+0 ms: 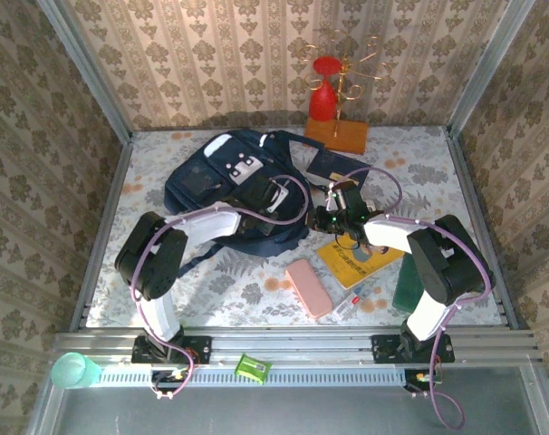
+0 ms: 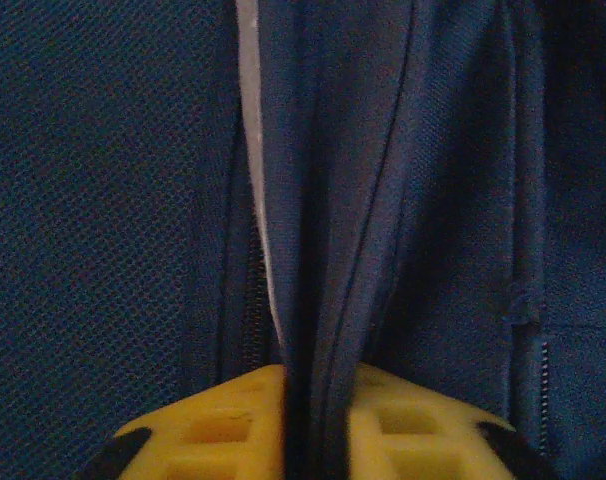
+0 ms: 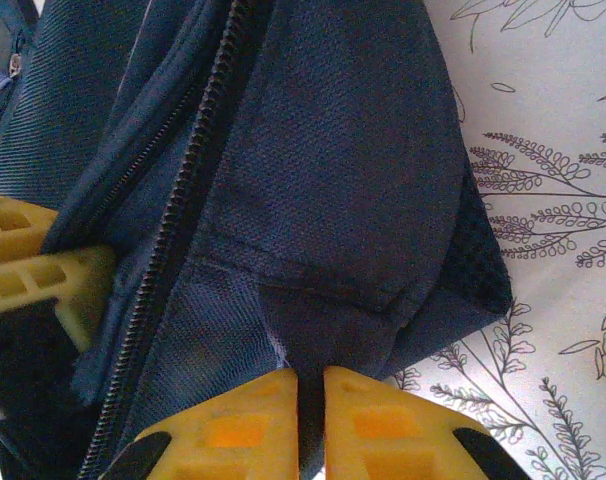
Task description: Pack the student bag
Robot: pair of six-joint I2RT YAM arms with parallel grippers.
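Floral table (image 1: 211, 292): arms bent inward, left gripper (image 2: 318, 400), right gripper (image 3: 311, 400) tight on student bag (image 1: 197, 186)

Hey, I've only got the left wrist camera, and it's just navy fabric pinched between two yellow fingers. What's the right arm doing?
Observer: The right end effector is shut on an edge of the student bag, just beside the zipper teeth.
Operator: Okay. Is anything lying out, waiting to go in?
Observer: Yes, a pink case lies on the table, nearer the arm bases than the bag and apart from it.
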